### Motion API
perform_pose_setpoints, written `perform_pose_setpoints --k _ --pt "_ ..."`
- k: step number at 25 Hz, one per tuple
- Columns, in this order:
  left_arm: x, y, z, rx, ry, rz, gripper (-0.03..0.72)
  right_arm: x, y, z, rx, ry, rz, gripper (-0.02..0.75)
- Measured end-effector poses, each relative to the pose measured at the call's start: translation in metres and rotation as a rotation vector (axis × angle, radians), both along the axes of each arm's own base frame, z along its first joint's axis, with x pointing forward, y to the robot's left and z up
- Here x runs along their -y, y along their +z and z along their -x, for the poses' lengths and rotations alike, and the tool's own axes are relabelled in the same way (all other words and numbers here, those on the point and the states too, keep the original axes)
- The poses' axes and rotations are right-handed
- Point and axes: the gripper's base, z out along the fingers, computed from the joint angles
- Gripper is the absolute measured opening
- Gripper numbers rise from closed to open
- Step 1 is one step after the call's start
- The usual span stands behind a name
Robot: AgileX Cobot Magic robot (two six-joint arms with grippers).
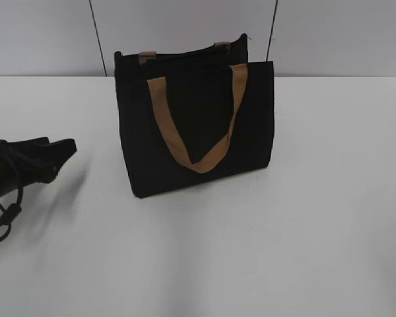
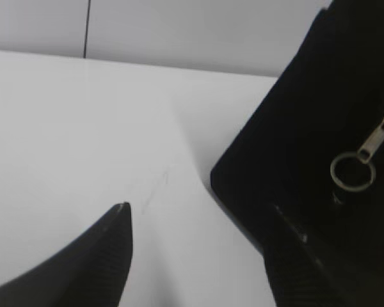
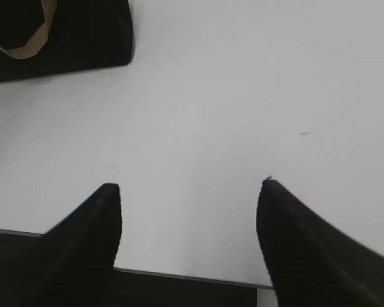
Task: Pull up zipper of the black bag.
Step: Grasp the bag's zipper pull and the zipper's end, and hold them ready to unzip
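Observation:
The black bag (image 1: pixel 198 125) stands upright in the middle of the white table, one tan handle (image 1: pixel 198 122) hanging down its front. In the left wrist view the bag's end (image 2: pixel 307 128) fills the right side, with the silver zipper pull and its ring (image 2: pixel 351 171) hanging on it. My left gripper (image 2: pixel 201 208) is open and empty, its right finger in front of the bag's end, below the ring. In the exterior view it (image 1: pixel 56 155) is left of the bag. My right gripper (image 3: pixel 189 185) is open and empty over the table's near edge; the bag's corner (image 3: pixel 83 38) shows far at the upper left.
The white table (image 1: pixel 303 218) stretches all round the bag. A grey wall with dark vertical seams (image 1: pixel 99 36) stands behind it. The table's front edge (image 3: pixel 179 275) shows under my right gripper.

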Motion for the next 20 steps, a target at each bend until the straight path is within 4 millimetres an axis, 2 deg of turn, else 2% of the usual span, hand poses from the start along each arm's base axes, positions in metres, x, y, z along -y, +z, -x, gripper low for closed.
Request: perform_pose_setpoints --k 2,6,16,20 --pt "0.006 -0.011 -0.005 -0.018 -0.081 -0.007 0.486 0.0 0.0 0.0 0.0 0.0 0.0 0.503" --pt "0.016 -0.019 -0.018 -0.02 -0.194 0.008 0.486 0.0 0.0 0.0 0.0 0.0 0.0 0.503" --pt "0.03 -0.025 -0.047 0.002 -0.374 0.044 0.486 0.0 0.0 0.0 0.0 0.0 0.0 0.503" --pt "0.048 -0.022 -0.055 0.031 -0.454 0.037 0.481 0.0 0.0 0.0 0.0 0.0 0.0 0.503"
